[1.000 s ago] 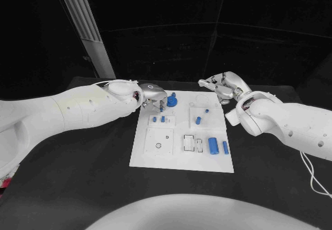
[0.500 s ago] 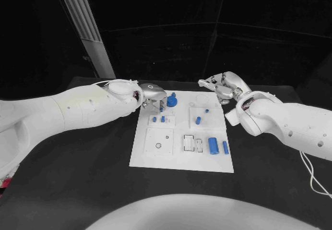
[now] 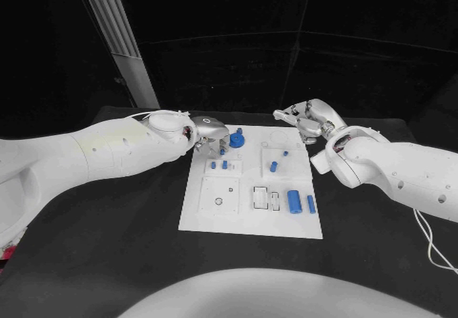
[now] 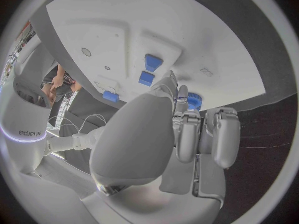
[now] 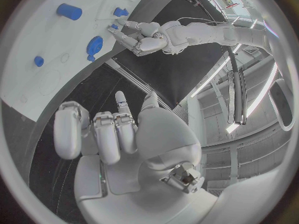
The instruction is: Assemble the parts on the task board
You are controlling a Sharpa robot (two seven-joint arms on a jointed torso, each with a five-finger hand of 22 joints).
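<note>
Blue part (image 3: 237,138) beside left hand (image 3: 212,134)

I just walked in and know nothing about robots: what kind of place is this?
Probably a robotics lab or test bench. A white task board with small blue parts lies on a black table, and two white arms with silver hands reach over it.
</note>
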